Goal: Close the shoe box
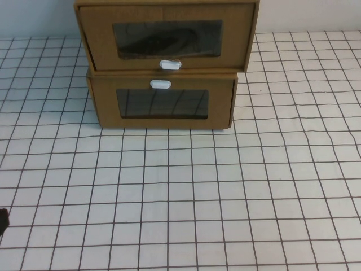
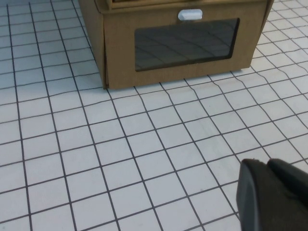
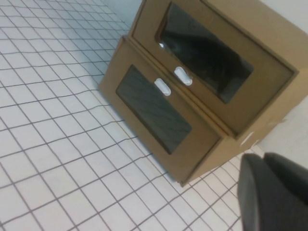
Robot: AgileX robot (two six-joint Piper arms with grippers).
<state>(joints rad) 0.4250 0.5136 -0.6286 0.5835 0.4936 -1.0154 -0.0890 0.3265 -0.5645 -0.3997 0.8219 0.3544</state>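
Up top, the shoe box (image 1: 166, 36) sits on a second box (image 1: 162, 103); left claw (image 2: 274, 195) and right claw (image 3: 274, 192) hang apart from both, their openings indiscernible.

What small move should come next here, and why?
Probably bring the right tool forward toward the front of the shoe box, the upper of the two stacked boxes. Its front seems to jut out over the lower box. Both tools touch nothing: the left sits at the table's near left edge, the right tool well in front of the boxes and to their right.
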